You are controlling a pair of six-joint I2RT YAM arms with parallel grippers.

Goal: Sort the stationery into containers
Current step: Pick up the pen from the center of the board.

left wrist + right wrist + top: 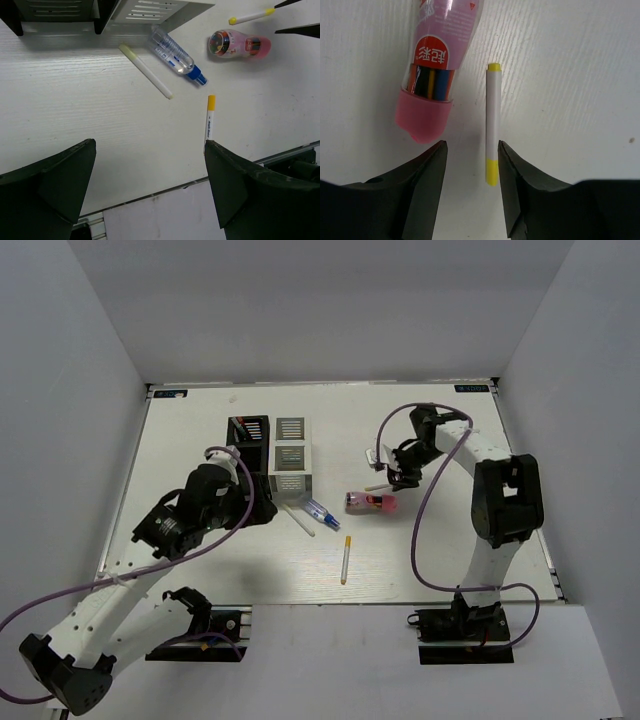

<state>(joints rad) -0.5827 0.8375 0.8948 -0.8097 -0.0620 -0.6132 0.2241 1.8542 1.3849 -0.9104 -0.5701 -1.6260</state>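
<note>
Lying loose on the table [180, 440] are three thin white pens, one blue-clear bottle [175, 55] and one pink cylinder [240, 44], all near and right of the two containers, a black box [249, 432] touching a white box [291, 455] on its right. Over the cylinder the right gripper [471, 150] points down, jaws part-way apart and clamping nothing, with the yellow-ended pen [493, 120] ending in their gap. With its elbow bent, the left gripper [150, 145] hovers by the boxes, jaws spread wide, left of the pale-tipped pen [146, 71] and the yellow-tipped pen [209, 120]
</note>
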